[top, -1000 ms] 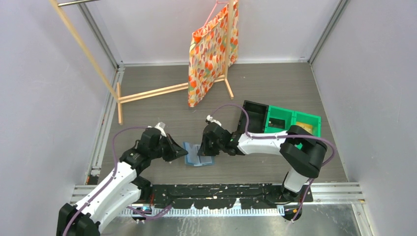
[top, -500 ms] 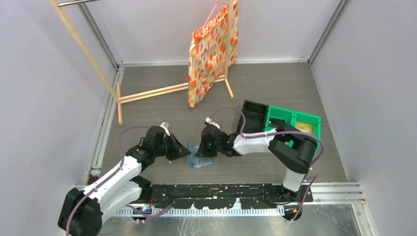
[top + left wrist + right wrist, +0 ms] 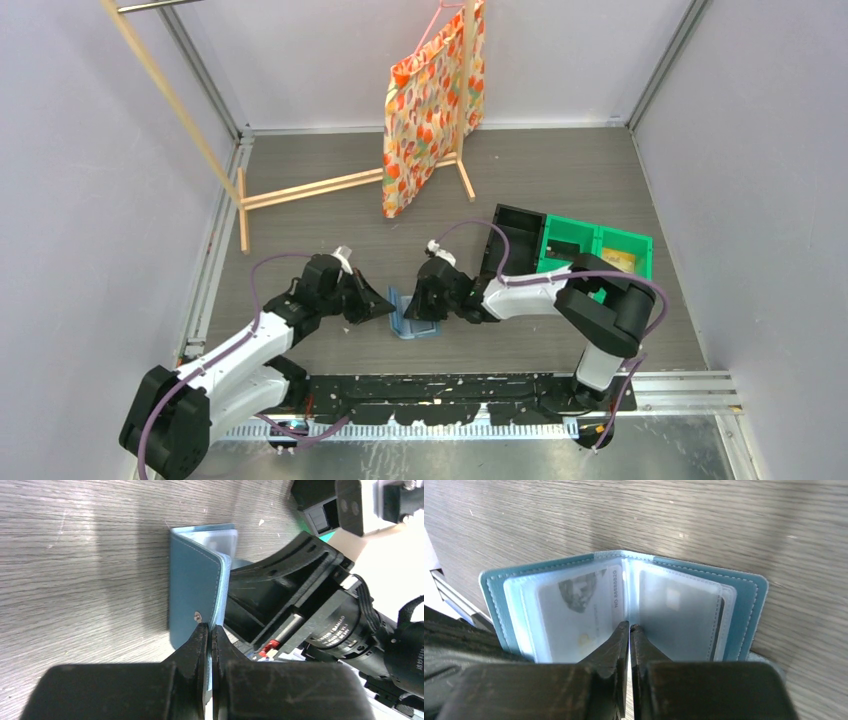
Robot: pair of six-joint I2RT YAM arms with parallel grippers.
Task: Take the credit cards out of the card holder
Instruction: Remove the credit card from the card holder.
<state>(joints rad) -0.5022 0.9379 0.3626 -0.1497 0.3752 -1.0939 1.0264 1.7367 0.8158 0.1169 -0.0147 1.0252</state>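
Note:
The teal-blue card holder (image 3: 413, 322) lies on the table between my two grippers. My left gripper (image 3: 207, 628) is shut on the edge of its teal cover (image 3: 192, 585) and holds that cover upright. In the right wrist view the card holder (image 3: 744, 610) lies open. A whitish-grey credit card with a portrait (image 3: 579, 615) sits in the left sleeve and a grey card (image 3: 679, 622) in the right sleeve. My right gripper (image 3: 629, 627) is shut with its tips at the middle fold. I cannot tell whether it pinches a sleeve leaf.
A black bin (image 3: 515, 240) and green bins (image 3: 590, 245) stand just behind the right arm, with something yellowish (image 3: 620, 262) in one green bin. A floral bag (image 3: 430, 100) hangs on a wooden rack (image 3: 300, 188) at the back.
My left gripper has moved slightly right, still holding the card holder by its left cover. My right gripper has stayed on it.

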